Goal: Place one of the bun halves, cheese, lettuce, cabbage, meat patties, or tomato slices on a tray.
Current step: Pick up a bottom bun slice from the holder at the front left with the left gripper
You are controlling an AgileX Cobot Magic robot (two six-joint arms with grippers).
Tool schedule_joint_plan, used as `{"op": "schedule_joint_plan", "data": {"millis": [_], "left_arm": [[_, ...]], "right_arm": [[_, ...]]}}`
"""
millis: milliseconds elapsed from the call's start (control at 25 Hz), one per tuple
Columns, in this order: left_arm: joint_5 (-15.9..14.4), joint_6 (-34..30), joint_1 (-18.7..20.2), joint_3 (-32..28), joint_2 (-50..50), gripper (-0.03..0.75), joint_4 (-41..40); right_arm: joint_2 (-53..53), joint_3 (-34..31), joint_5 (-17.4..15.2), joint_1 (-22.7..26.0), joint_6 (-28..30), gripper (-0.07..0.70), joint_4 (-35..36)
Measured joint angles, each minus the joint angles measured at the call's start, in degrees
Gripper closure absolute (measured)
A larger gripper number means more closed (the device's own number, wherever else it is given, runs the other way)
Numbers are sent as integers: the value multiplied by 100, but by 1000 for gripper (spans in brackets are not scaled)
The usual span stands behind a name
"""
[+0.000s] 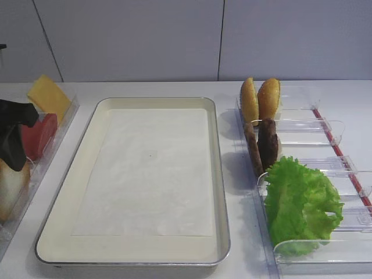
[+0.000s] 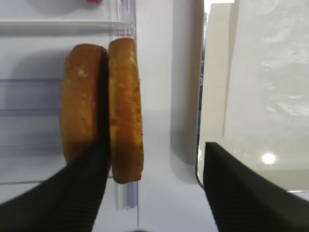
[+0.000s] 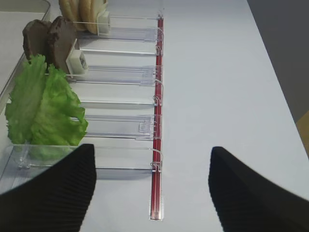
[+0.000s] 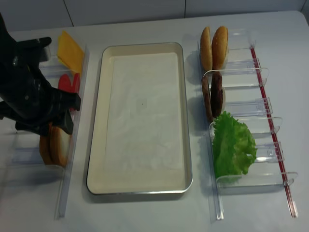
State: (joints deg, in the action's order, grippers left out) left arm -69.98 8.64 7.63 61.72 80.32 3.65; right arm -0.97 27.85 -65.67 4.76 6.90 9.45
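Black left fingers apart around an upright bun half; right fingers apart, empty.

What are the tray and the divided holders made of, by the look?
Tray: looks like enamelled or coated metal, a glossy cream face with a thin silvery rim; the matte white sheet inside looks like paper. Divided holders: clear rigid plastic, probably acrylic, see-through with bright edges; a red strip runs along one side.

Both grippers spread wide, empty.
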Motion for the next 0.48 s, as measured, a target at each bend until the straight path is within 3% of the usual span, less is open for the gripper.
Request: {"op": "schedule_joint_plan", "data": {"millis": [480], "left_arm": [[0, 5, 0, 0, 484, 304, -114]], "right_arm": [[0, 0, 0, 0, 0, 131, 0]]}}
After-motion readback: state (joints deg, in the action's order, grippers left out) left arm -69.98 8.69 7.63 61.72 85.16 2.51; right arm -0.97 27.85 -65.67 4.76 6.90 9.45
